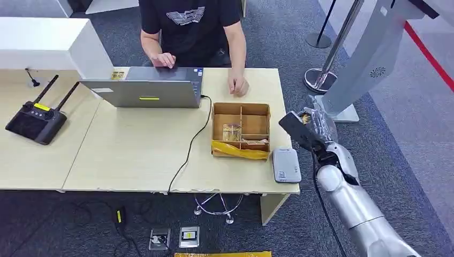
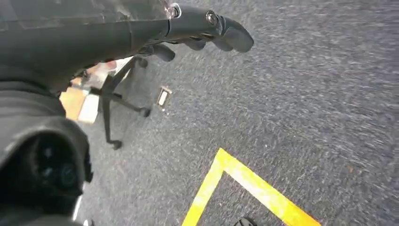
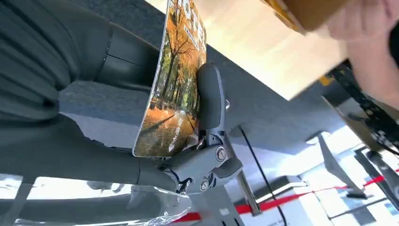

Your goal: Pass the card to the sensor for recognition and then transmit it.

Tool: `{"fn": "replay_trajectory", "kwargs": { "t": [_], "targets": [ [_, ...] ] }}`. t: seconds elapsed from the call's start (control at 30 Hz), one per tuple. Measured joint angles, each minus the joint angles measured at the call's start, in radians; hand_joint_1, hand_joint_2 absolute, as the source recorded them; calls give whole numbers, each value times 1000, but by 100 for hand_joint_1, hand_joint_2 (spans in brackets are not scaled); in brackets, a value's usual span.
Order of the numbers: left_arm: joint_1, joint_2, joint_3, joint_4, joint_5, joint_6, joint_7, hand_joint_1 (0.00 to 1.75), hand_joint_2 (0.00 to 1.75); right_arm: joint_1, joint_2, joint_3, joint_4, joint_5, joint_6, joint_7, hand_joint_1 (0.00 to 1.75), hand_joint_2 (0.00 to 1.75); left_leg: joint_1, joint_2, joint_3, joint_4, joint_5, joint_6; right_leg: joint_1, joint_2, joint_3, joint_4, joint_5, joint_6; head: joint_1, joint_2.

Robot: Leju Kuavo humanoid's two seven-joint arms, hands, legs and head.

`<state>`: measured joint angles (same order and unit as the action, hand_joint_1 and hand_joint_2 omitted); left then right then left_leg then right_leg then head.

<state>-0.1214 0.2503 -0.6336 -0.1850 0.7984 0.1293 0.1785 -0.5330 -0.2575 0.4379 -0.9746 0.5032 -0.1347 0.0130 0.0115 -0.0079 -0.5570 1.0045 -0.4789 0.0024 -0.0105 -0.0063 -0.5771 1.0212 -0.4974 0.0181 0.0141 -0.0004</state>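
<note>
My right hand (image 1: 315,130) hovers just off the table's right edge, beyond the grey sensor pad (image 1: 286,165) that lies at the table's front right corner. It grips a card (image 3: 173,89) printed with an autumn tree scene; a finger (image 3: 211,99) presses on the printed face and the card bends slightly. In the head view only a golden-yellow bit of the card (image 1: 293,128) shows. My left hand (image 2: 197,28) hangs low over dark carpet, fingers spread, holding nothing.
A cardboard divider box (image 1: 241,130) with yellow tape stands beside the sensor. A person (image 1: 191,29) sits across the table at a laptop (image 1: 143,92), one hand (image 1: 237,84) near the box. A grey stand (image 1: 364,64) and a barrier post (image 1: 326,59) rise to my right.
</note>
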Motion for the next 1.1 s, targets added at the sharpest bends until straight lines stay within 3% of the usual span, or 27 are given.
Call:
{"fn": "replay_trajectory", "kwargs": {
  "t": [0.33, 0.63, 0.9, 1.0, 1.1],
  "targets": [
    [0, 15, -16, 0, -4, -18, -4, 0, 0, -27, 0, 1, -60, 39, 6, -2, 175, 175, 0, 0, -1, 0, 0, 0, 0, 0, 0, 0, 0, 0, 0, 0],
    [-4, 21, -34, 0, 0, -31, -8, 0, 0, -81, 103, 27, -28, 157, -10, -36, 175, 175, 1, 0, -1, 0, 0, 0, 1, 0, -1, 0, 0, 0, 0, 0],
    [-4, 21, -35, 0, 0, -31, -8, 0, 0, -82, 108, 28, -26, 159, -10, -36, 175, 175, 1, 0, -1, 0, 0, 0, 1, 0, -1, 0, 0, 0, 0, 0],
    [-6, 28, -49, 0, -2, -53, -21, 0, 0, -95, 158, 43, 8, 193, -14, -20, 175, 175, 1, 0, -2, 0, 0, 0, 1, -1, -1, 0, 0, 0, 0, 0],
    [-6, 41, -60, 0, -3, -57, -30, 0, 0, -95, 171, 43, 22, 221, -14, -12, 175, 175, 1, 0, -2, 0, 0, 0, 1, -1, -1, 0, 0, 0, 0, 0]
  ]
}}
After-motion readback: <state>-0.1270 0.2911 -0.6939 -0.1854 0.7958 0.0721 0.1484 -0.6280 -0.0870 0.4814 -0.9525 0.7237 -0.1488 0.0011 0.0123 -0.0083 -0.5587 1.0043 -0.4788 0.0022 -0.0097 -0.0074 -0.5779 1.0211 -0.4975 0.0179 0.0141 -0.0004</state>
